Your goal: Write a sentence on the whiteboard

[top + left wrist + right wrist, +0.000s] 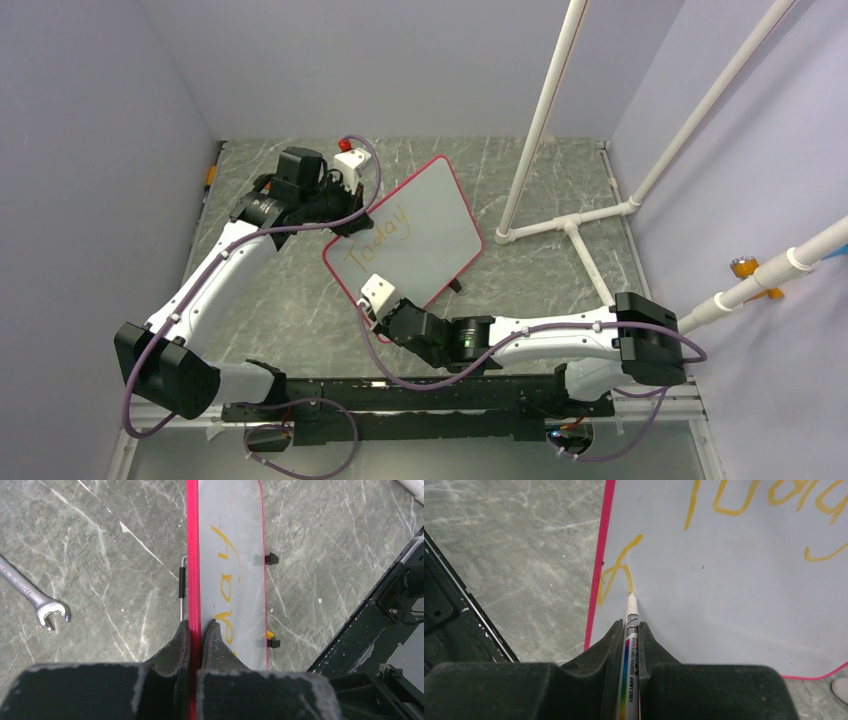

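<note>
Grey marbled tabletop [530, 285], pale walls all round. And the pen was down! The marker [631, 630] was squeezed tight between the jaws of the right gripper [630, 627]. Its barrel ran straight out along the fingers, probably so that wrist motion carried directly to the nib. The tip touched the whiteboard [440, 225] at the foot of a fresh orange stroke [630, 580], just inside the frame at the board's 7 o'clock corner in the overhead view. That looked like the first letter of line two.

Above it, the sentence [378, 237] read "Today" so far, so the job was young, with most words to come.

Over at 10 o'clock, the left gripper [198, 626] was clamped on the red-pink frame [192, 555]. I'd say it was bracing the board so the nib's push couldn't skate it across the slick stone. Two black clips [270, 558] sat on the opposite long edge.

A wrench [35, 597] lay well apart on the table, and a white pipe frame [565, 222] stood off at 3 o'clock.
</note>
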